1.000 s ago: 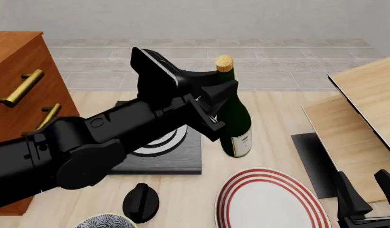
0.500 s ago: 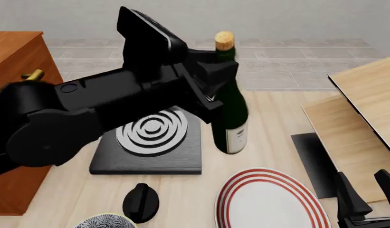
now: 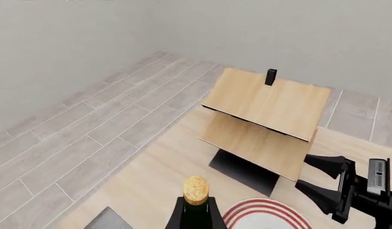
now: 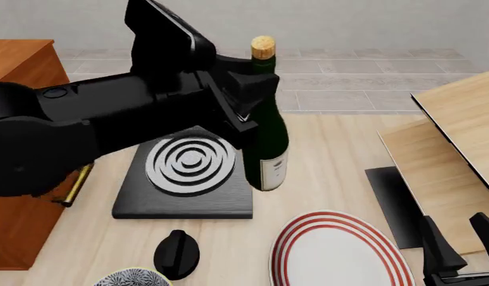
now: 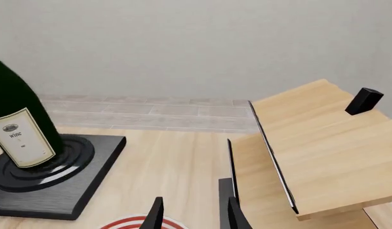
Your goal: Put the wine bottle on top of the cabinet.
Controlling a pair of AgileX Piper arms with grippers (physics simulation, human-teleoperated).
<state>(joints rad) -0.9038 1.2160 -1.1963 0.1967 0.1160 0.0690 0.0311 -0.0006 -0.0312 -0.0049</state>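
Light-wood surface (image 4: pixel 339 161) against grey tiled floor and plain wall. Wine bottle (image 4: pixel 264 143): upright, clamped in the left gripper (image 4: pixel 248 113), its base at the right edge of a black square stand with silver rings (image 4: pixel 189 173). Cabinet (image 4: pixel 18 71): far left, top bare. Red-striped plate (image 4: pixel 336 253): near front. Right gripper (image 4: pixel 458 250): parted, holding nothing, low at right.

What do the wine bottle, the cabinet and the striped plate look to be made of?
Wine bottle: dark green glossy glass by its sheen, with a tan cork stopper and white paper-like label. Cabinet: reddish-brown wood with visible grain. Striped plate: smooth white with red rings, probably glazed ceramic.
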